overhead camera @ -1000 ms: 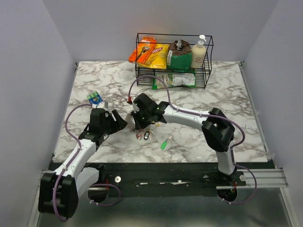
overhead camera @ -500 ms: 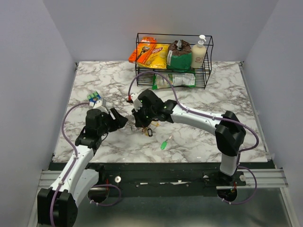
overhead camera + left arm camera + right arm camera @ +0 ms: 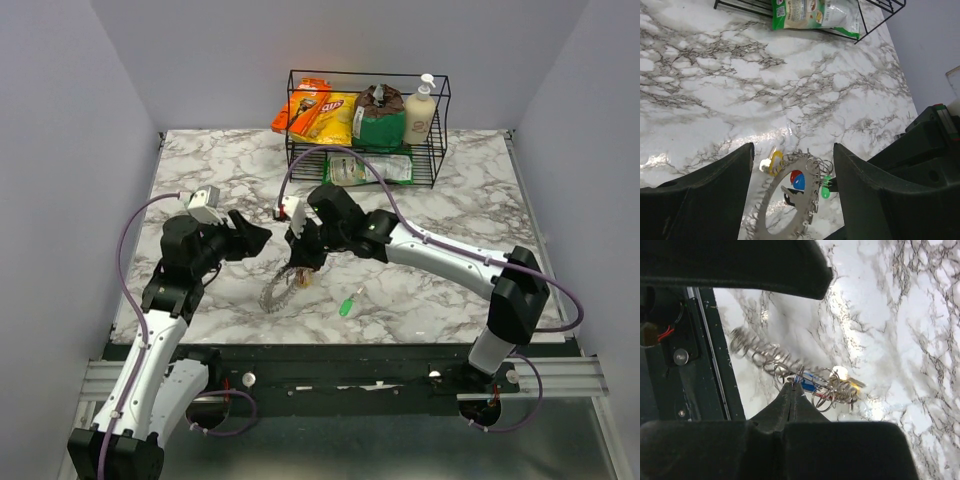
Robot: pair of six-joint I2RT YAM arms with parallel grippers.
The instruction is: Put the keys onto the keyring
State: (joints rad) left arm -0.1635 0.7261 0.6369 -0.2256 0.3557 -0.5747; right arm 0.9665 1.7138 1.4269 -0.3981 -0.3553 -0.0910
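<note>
The right gripper, at the centre of the top view, is pinching the keyring at its upper edge, jaws pressed fully together on the coil. The floppy ring is therefore dangling below the fingers towards the lower left. I cannot tell whether its bottom is touching the table. Holding it up like this is probably meant to spread the hoop and face it towards the other arm. Several keys, yellow, red and blue among them, are bunching on the coil just beside the pinch. One green key is lying loose on the marble, right of the ring and apart from it.

The right arm is reaching diagonally from the lower right corner to the centre, wrist tipping downward. The left arm is rising from the lower left with its elbow bent. The left gripper is pointing right at the ring with its jaws spread wide and carrying nothing, near the coil but not touching it.
</note>
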